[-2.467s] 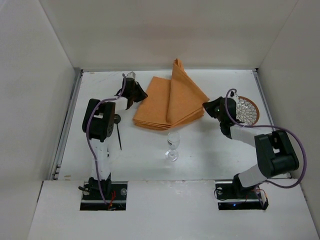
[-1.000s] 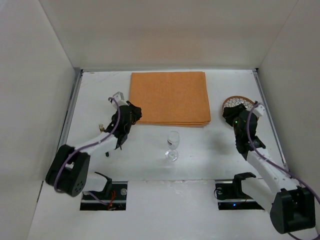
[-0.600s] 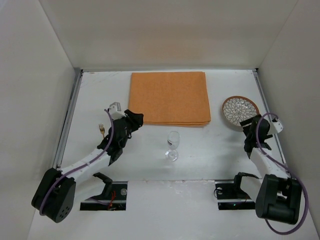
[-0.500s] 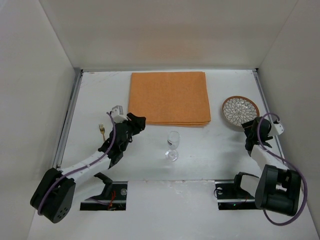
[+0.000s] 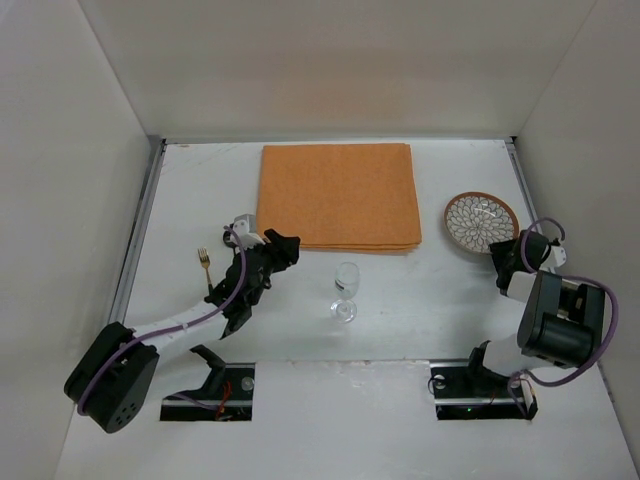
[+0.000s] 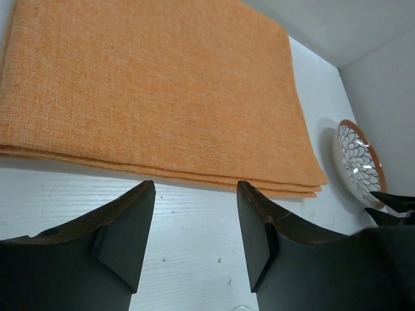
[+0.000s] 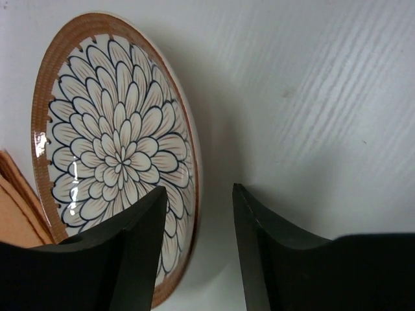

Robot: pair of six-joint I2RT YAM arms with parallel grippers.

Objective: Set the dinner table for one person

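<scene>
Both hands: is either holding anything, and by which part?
Nothing held: left hand open, empty, before the orange mat; right hand open at the rim of the plate, not clamped on it.

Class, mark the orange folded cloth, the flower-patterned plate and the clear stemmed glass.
orange folded cloth [image 5: 337,195]: top external view, its middle.
flower-patterned plate [image 7: 118,162]: right wrist view, flower centre.
clear stemmed glass [image 5: 346,276]: top external view, bowl.

No legible text, label, brand, number or sign — printed, engraved or affixed — can be read on any surface in the three views.
</scene>
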